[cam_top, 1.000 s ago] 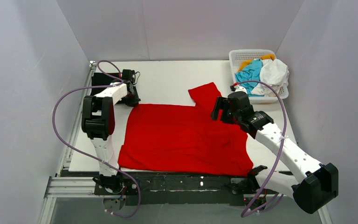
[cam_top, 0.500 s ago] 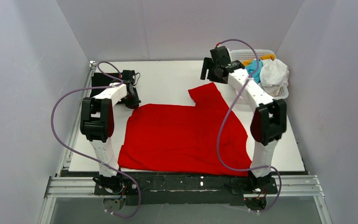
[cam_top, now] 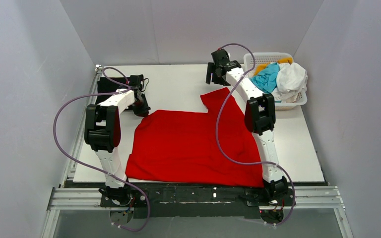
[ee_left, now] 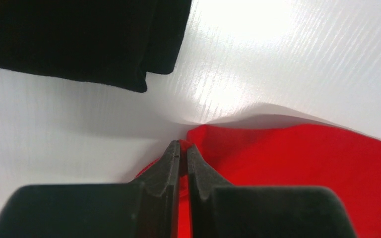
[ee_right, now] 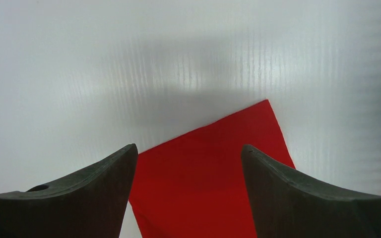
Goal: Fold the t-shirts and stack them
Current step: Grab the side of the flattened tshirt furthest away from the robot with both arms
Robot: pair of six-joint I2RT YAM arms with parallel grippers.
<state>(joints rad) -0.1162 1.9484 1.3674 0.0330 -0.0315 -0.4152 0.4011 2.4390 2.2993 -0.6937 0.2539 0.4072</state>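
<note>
A large red t-shirt lies spread on the white table, one sleeve pointing to the far side. My left gripper is at its far left corner, and in the left wrist view it is shut on a pinch of the red cloth. A folded black t-shirt lies just beyond it and also shows in the left wrist view. My right gripper is open above the sleeve's far end; the red sleeve shows between its spread fingers, untouched.
A white lattice basket stands at the far right with cyan, white and orange t-shirts heaped in it. Grey walls enclose the table on three sides. Purple cables loop from both arms.
My right arm has swung from the shirt's right side out to the far side, above the sleeve's end. The left gripper and the shirt have stayed put.
</note>
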